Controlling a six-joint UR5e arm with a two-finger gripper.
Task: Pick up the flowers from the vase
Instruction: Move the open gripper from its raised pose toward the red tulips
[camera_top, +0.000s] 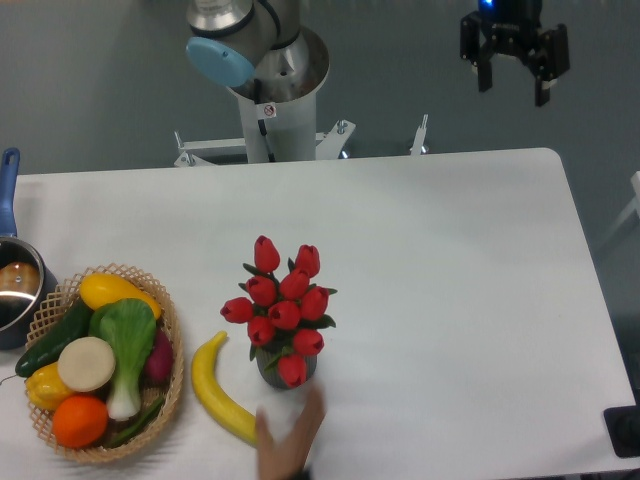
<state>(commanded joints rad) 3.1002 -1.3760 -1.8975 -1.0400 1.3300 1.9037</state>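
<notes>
Flowers (283, 308) in vase (271, 372), end effector (514, 88) well apart

Item count on the table (450, 250).
One bunch of ten red tulips (283, 305), one vase (272, 372), one banana (215, 390), one basket (172, 385) of produce, one blue-handled pot (12, 290).

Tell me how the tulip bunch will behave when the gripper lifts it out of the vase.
The flowers spread much wider than the vase, so they probably look top-heavy and may lean once gripped. The small vase could tip or lift along with them. The open gripper may crush or part buds if it closes from above.
</notes>
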